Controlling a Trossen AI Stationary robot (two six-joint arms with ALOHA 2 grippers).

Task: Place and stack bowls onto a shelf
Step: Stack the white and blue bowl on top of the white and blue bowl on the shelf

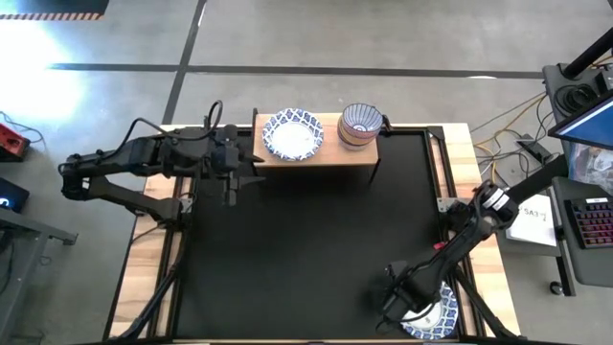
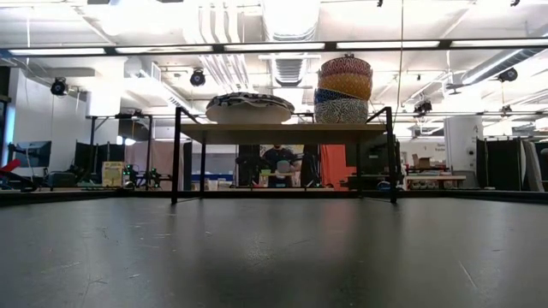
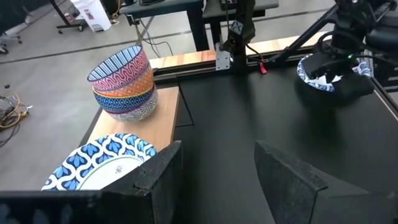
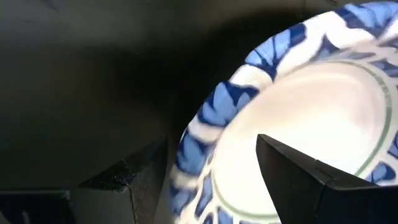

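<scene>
Shelf [image 1: 321, 153]: a low shelf with a wooden top is standing at the far edge of the black table [image 1: 306, 249].
Stacked small bowls [image 1: 360, 125]: four patterned bowls are sitting nested on the shelf's right part.
Wide bowl on shelf [image 1: 292, 135]: a shallow white bowl with a blue rim is resting on the shelf's left part, apart from the stack.
Left gripper [image 1: 241, 169]: it is hovering just beside the shelf's left end, its fingers partly open and holding nothing.
Right gripper [image 1: 400, 305]: it is reaching down at the table's near right corner, its fingers straddling the rim of another blue-rimmed bowl [image 1: 436, 314], one finger inside and one outside.
</scene>
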